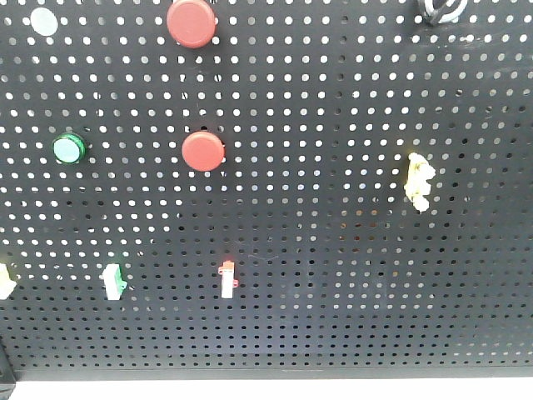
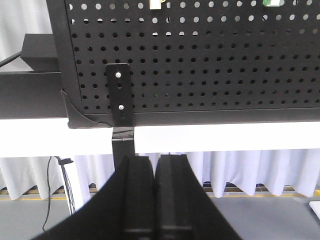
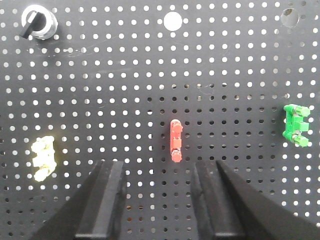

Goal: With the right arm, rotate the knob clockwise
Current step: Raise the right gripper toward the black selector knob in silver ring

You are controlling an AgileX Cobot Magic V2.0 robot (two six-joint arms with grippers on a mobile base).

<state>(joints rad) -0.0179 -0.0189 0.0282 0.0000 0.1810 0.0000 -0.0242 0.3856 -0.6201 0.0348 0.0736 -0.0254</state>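
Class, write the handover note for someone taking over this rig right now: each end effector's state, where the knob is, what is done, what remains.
The right end effector is open and empty, facing the pegboard, with the red clip just above it in the right wrist view.
The left end effector is shut and empty, below the pegboard's lower edge.
The knob sits upper left in the right wrist view, not gripped.
Done: no grip yet.
Left: bring the right end effector to the knob, close on it, turn clockwise.

Knob [image 3: 36, 22] top-L in right wrist view; centre clip [image 3: 176, 140] lower down, R of knob.
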